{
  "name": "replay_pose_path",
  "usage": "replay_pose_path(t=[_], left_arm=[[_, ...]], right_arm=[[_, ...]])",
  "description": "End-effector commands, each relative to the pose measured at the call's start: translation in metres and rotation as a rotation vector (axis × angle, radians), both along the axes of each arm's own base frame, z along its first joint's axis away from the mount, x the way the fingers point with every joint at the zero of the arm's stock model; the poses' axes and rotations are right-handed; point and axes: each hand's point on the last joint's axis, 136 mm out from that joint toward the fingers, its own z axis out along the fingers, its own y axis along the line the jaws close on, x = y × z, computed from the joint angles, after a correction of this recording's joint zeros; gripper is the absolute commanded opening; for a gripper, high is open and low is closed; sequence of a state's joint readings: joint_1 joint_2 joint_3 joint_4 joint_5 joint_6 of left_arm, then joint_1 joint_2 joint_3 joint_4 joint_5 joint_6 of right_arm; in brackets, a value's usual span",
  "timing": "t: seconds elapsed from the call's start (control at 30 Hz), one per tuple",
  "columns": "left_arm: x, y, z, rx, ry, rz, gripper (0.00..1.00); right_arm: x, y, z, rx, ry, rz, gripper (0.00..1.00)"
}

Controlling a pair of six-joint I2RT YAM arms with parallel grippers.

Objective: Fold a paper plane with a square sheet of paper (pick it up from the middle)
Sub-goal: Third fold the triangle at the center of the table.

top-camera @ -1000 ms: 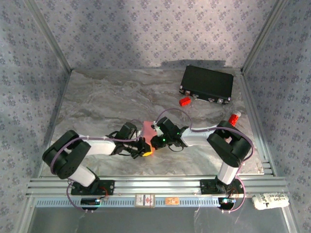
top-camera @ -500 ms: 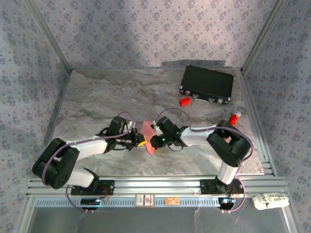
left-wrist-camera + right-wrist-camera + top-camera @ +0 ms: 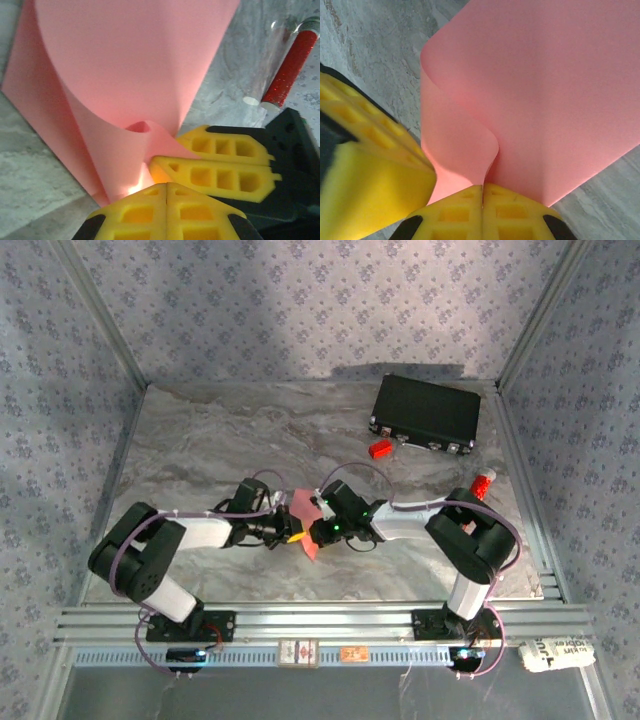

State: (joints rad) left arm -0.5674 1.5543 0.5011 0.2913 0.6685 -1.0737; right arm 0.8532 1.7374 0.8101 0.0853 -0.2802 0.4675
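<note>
The left arm had pulled its elbow back toward its base, while the left tool (image 3: 294, 533) and right tool (image 3: 318, 532) stayed nose to nose at the pink sheet (image 3: 303, 507) near the front middle of the desk (image 3: 200, 440).
The right tool (image 3: 482, 187) was clamped tight on a fold of the sheet (image 3: 545, 90), which curled up from its fingertips. The left tool (image 3: 166, 186) was also pressed closed against the sheet's (image 3: 130, 60) lower edge; whether it actually pinched the paper, I couldn't tell. Far back on the right sat a black case (image 3: 425, 412), a small red block (image 3: 380, 449) just before it, and a red-and-white tube (image 3: 483, 483) near the right edge.
</note>
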Motion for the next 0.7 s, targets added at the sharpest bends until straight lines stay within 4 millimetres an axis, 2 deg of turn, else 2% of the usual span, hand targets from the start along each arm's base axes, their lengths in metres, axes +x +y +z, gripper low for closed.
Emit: replay_pose_path(t=[0.0, 0.1, 0.2, 0.37, 0.53, 0.67], left_arm=[[-0.001, 0.003, -0.009, 0.03, -0.008, -0.029, 0.04], [-0.009, 0.011, -0.027, 0.081, 0.021, -0.035, 0.03], [-0.011, 0.014, -0.033, 0.091, 0.033, -0.041, 0.03], [-0.002, 0.013, -0.017, 0.079, -0.004, -0.038, 0.04], [0.017, 0.016, 0.005, 0.052, -0.068, -0.015, 0.08], [0.024, 0.021, 0.002, 0.047, -0.064, -0.024, 0.07]], right_arm=[[-0.01, -0.021, -0.026, -0.117, 0.054, -0.023, 0.03], [-0.011, -0.021, -0.028, -0.122, 0.055, -0.023, 0.03], [-0.011, -0.021, -0.028, -0.123, 0.053, -0.021, 0.03], [-0.011, -0.023, -0.028, -0.129, 0.051, -0.024, 0.03], [-0.011, -0.025, -0.028, -0.131, 0.049, -0.027, 0.03], [-0.011, -0.025, -0.028, -0.13, 0.051, -0.027, 0.03]])
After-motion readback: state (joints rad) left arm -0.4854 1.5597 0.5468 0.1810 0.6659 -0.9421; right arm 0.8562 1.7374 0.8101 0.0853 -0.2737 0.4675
